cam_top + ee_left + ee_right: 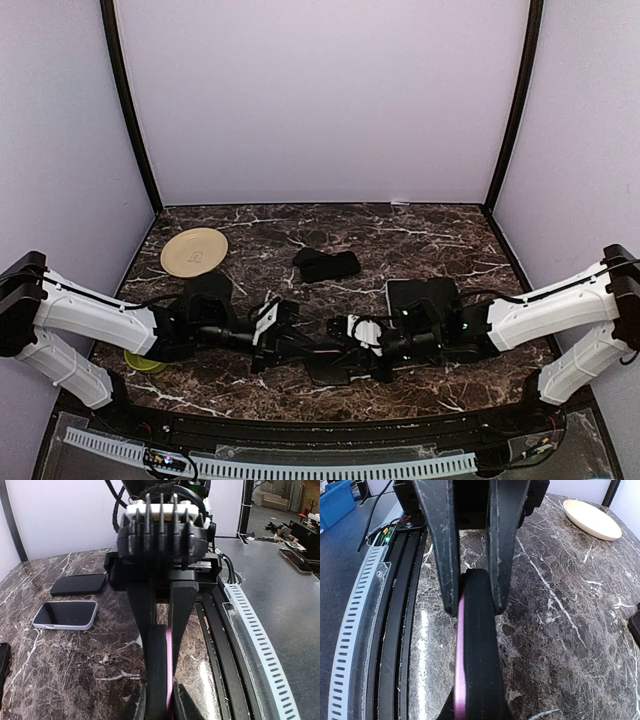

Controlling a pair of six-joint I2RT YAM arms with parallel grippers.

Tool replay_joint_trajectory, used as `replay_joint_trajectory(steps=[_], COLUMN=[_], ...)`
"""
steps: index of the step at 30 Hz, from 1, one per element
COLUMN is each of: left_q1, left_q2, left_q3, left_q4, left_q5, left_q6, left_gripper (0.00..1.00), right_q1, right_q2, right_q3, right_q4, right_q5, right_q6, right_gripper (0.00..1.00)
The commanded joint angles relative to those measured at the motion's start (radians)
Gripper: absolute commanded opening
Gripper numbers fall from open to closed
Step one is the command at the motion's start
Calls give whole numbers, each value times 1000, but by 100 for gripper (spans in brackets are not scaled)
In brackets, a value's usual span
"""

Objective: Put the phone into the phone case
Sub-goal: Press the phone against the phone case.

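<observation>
Dark marbled table (400,235) fills your workspace, with pale lilac walls on three sides. You have both arms stretched inward, low along the near edge, so the left gripper (300,348) and right gripper (345,352) meet nose to nose at the middle. Toward the far left sits a cream plate (194,251), well apart from them. On your right half lie a pale-rimmed phone (66,615), dark screen up, and just beyond it a flat black slab (78,584). Between the grippers you hold a black case (477,650) turned on edge. The right fingers are clamped on its flat faces and the left ones are around it, still slightly open, one gripper at each end. A thin purple strip (460,675) runs along one side. It may be the phone's edge seated in the case, but edge-on you cannot be sure.
</observation>
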Motion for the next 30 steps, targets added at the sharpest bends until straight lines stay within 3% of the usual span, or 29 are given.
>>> replay_joint_trajectory(steps=[1,8,13,15,18,19,21,24,30], left_q1=[-1,-2,-1,-2,-2,-1,-1,-2,-2], left_q2=[3,27,29,30,27,26,22,21,13], left_q3=[-5,12,17,22,25,24,24,28,27], left_q4=[0,-21,-14,-24,-35,-37,-40,-48,-60], left_q5=[-2,-14,-37,-36,-30,-32,-33,-32,-35], left_q6=[22,13,16,16,18,19,23,26,27], left_gripper=[24,28,1,0,0,0,0,0,0], right_q1=[-13,-19,-24,-25,-27,-27,-28,-30,-30], right_q2=[-4,9,14,15,10,6,-6,-25,-20], right_q3=[-9,-2,1,7,24,37,58,66,90], right_q4=[130,116,112,97,60,39,3,-6,-44], right_q5=[4,-14,-23,-21,-32,-40,-52,-73,-84], right_q6=[-4,-3,4,9,16,17,19,22,11], right_gripper=[0,0,0,10,42,48,51,47,14])
